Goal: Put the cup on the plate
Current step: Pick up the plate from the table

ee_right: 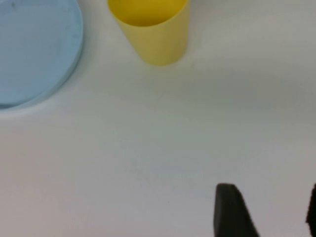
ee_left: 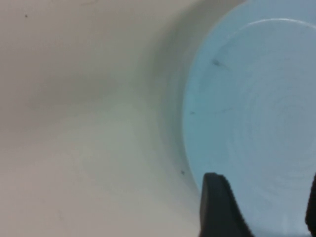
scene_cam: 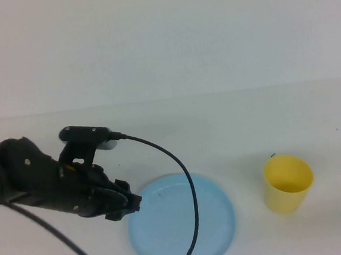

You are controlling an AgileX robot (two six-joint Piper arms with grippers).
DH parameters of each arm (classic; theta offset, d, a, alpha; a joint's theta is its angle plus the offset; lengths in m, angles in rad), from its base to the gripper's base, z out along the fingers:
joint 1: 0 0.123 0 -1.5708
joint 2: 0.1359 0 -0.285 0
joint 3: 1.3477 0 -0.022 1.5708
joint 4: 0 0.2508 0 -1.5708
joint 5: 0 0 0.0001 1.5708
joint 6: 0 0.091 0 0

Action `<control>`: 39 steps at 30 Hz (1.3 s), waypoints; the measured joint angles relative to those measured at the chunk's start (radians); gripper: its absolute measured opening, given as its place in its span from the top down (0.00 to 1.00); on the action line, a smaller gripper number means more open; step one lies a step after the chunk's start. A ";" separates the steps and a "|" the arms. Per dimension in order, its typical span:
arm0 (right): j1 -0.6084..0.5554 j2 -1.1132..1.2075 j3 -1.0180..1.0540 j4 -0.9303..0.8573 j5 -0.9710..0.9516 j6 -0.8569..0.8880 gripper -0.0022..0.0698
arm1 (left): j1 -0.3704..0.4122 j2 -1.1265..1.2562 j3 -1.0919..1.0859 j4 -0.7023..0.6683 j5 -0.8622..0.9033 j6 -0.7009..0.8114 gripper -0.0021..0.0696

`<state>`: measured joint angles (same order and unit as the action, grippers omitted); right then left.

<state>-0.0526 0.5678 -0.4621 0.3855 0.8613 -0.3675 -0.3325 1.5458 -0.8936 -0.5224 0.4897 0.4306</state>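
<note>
Plain white worktop (scene_cam: 230,128), matte, running back to a pale wall of nearly the same tone; the seam between them is only a faint line in the high view. A few tiny dark specks mark the surface, one just behind the cup.

Round light blue plastic plate (scene_cam: 182,222), shallow with a raised rim, lies flat on the worktop near the front edge of the high view. Nothing rests on it. A black cable (scene_cam: 188,191) arcs across above it.

Small plain yellow plastic cup (scene_cam: 288,184), handleless, stands upright on the worktop to the right of the plate, clearly apart from it, mouth up.

Left pincer (scene_cam: 126,204) hovers at the plate's left rim, tips reaching just over the rim. In the left wrist view the two dark fingers (ee_left: 219,207) stand apart with blue plate showing between them; it grips nothing.

Right pincer (ee_right: 266,212) appears only in the right wrist view, over bare worktop well short of the cup (ee_right: 150,27), with the plate (ee_right: 34,49) off beside the cup. Its fingers (ee_right: 232,212) are spread, nothing between them.
</note>
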 joint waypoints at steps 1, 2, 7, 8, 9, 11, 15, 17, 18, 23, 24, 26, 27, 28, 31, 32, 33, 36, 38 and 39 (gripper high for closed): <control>0.000 0.000 0.000 0.000 0.000 0.000 0.50 | 0.000 0.019 -0.019 0.017 0.010 -0.012 0.50; 0.000 0.000 0.000 0.000 0.000 0.000 0.49 | 0.000 0.046 -0.038 0.034 0.019 -0.025 0.50; 0.000 0.000 0.000 0.000 0.002 -0.002 0.47 | 0.000 0.159 -0.106 0.067 0.054 -0.049 0.50; 0.000 0.000 0.000 0.000 0.002 -0.002 0.47 | 0.000 0.180 -0.118 0.067 0.061 -0.049 0.50; 0.000 0.000 0.000 0.000 0.002 -0.002 0.47 | 0.000 0.201 -0.129 0.067 0.067 -0.049 0.50; 0.000 0.000 0.000 0.000 0.002 -0.002 0.47 | 0.000 0.234 -0.146 0.069 0.080 -0.049 0.50; 0.000 0.000 0.000 0.000 0.004 -0.002 0.47 | 0.000 0.285 -0.167 0.068 0.092 -0.067 0.50; 0.000 0.000 0.000 0.002 0.004 -0.002 0.47 | 0.000 0.303 -0.174 0.069 0.098 -0.067 0.50; 0.000 0.000 0.000 0.002 0.006 -0.002 0.47 | 0.000 0.309 -0.179 0.074 0.102 -0.067 0.50; 0.000 0.000 0.000 0.002 0.006 -0.002 0.48 | 0.000 0.324 -0.189 0.074 0.110 -0.067 0.67; 0.000 0.000 0.000 0.002 0.006 -0.002 0.48 | 0.000 0.324 -0.189 0.074 0.110 -0.067 0.75; 0.000 0.000 0.000 0.002 0.006 -0.002 0.49 | 0.000 0.324 -0.189 0.074 0.106 -0.064 0.93; 0.000 0.000 0.000 0.002 0.006 -0.002 0.50 | 0.000 0.324 -0.189 0.074 0.106 -0.052 0.97; 0.000 0.000 0.000 0.002 0.006 -0.002 0.50 | 0.000 0.324 -0.189 0.074 0.106 -0.048 0.97; 0.000 0.000 0.000 0.002 0.006 -0.002 0.50 | 0.000 0.324 -0.190 0.085 0.106 -0.048 0.97; 0.000 0.000 0.000 0.004 0.006 -0.002 0.50 | 0.000 0.321 -0.195 0.088 0.106 -0.048 0.97; 0.000 0.000 0.000 0.007 0.006 -0.002 0.50 | 0.000 0.321 -0.205 0.092 0.122 -0.045 0.97; 0.000 0.000 0.000 0.034 0.000 -0.002 0.50 | 0.000 0.321 -0.260 0.092 0.208 -0.014 0.97; 0.000 0.000 0.000 0.050 -0.002 -0.002 0.50 | 0.000 0.321 -0.302 0.092 0.257 -0.014 0.97; 0.000 0.000 0.000 0.055 -0.002 -0.002 0.50 | 0.000 0.321 -0.324 0.092 0.270 -0.014 0.97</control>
<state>-0.0526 0.5678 -0.4621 0.4403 0.8593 -0.3696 -0.3325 1.8672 -1.2174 -0.4305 0.7599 0.4168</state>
